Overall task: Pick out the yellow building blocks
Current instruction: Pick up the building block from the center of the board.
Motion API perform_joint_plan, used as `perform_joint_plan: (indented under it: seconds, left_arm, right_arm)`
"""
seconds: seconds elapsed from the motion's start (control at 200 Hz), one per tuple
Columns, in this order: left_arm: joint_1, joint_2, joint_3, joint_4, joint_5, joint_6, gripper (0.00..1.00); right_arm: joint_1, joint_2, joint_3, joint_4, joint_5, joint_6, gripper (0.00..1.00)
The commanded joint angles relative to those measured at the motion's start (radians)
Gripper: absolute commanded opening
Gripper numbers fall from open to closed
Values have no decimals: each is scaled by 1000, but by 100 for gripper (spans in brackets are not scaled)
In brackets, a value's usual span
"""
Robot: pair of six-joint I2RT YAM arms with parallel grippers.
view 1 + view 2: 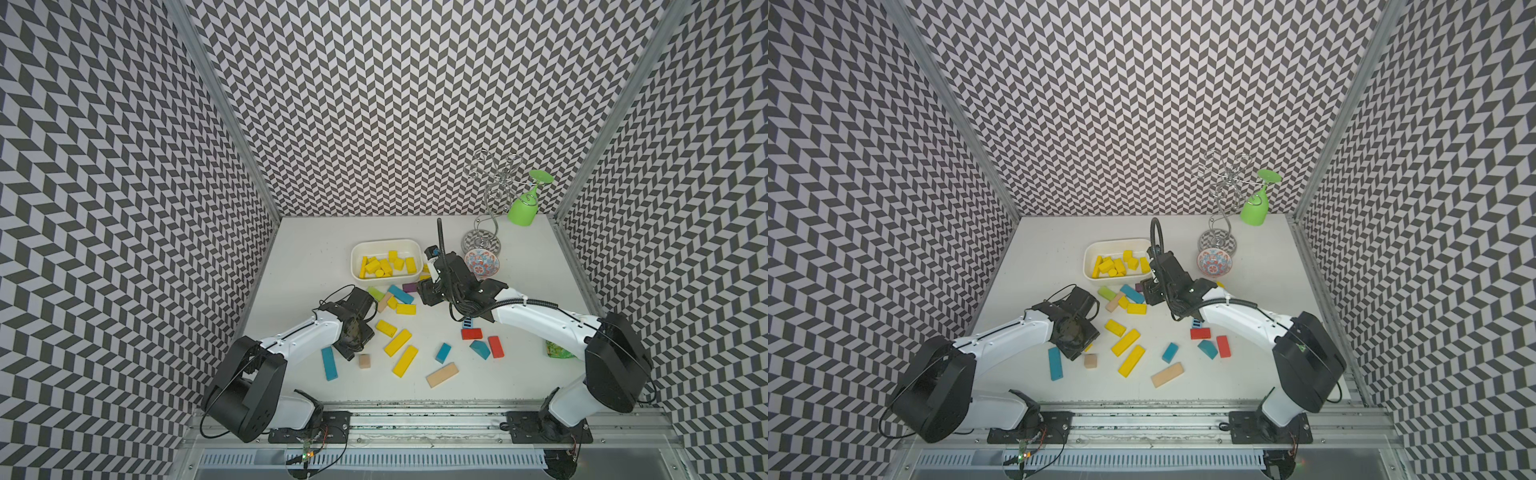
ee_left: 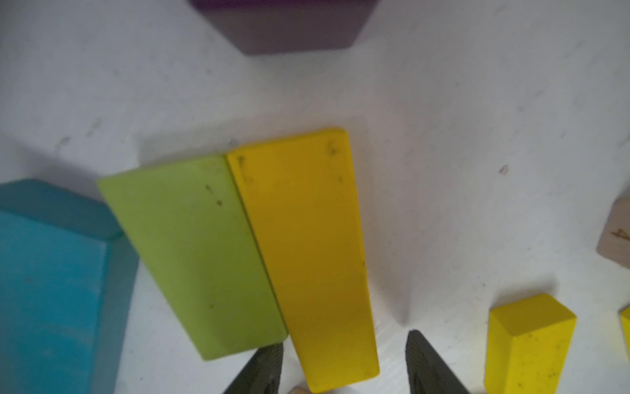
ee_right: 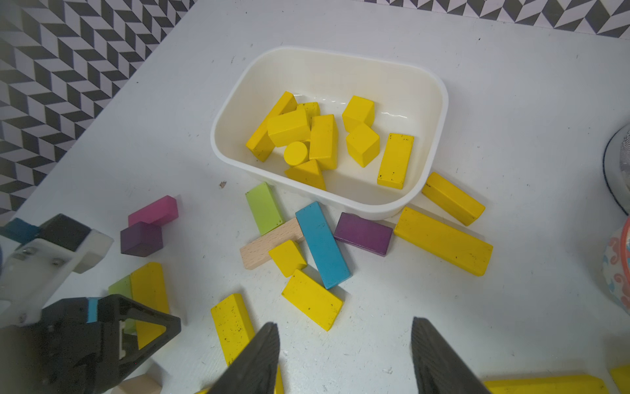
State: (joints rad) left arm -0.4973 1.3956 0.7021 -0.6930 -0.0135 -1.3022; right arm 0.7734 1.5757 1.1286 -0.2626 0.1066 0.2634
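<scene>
Left wrist: left pincer (image 2: 344, 341), jaws apart, astride yellow bar (image 2: 303, 259).

A green goblet (image 1: 521, 212) hangs upside down on a wire rack (image 1: 478, 241) behind a patterned bowl (image 1: 481, 264).

Light fell bright and even from overhead; the white worktop (image 1: 311, 249) carried only short, soft shadows beside the yellow blocks (image 1: 397, 343). Both top views bowed the chevron walls (image 1: 374, 104) toward the corners. The left wrist view was dimmer and soft, with the purple block (image 2: 289, 24) and teal block (image 2: 51, 273) blurred. The right wrist view was sharp, with small glints on the tray (image 3: 392, 114) floor.
</scene>
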Motion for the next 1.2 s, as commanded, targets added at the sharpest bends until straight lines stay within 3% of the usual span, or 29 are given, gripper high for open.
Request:
perform_joint_plan:
  seconds: [0.0, 0.225, 0.556, 0.656, 0.786, 0.896, 0.997, 1.132, 1.192]
  left_arm:
    - [-4, 44, 22, 45, -15, 18, 54]
    - [-2, 108, 74, 11, -115, 59, 43]
    - [-4, 194, 97, -23, -165, 79, 22]
    - [-16, 171, 116, -33, -203, 96, 9]
    - [-62, 92, 157, -76, -306, 120, 0]
    - [-110, -2, 175, -97, -402, 146, 0]
    - [-119, -90, 174, -22, -450, 255, 0]
    - [-107, -162, 188, 136, -499, 546, 0]
    - [-72, -169, 205, 214, -443, 680, 0]
  right_arm:
    - [9, -40, -8, 6, 31, 13, 63]
    - [10, -59, -29, -1, 39, 21, 62]
    - [11, -65, -30, -11, 54, 23, 62]
    - [11, -65, -30, -10, 56, 23, 62]
    - [10, -65, -29, -10, 55, 22, 62]
    - [10, -67, -30, -10, 59, 23, 62]
    - [10, -76, -32, -8, 67, 26, 61]
    - [10, -110, -63, 24, 103, 46, 61]
    - [10, -121, -76, 36, 122, 60, 61]
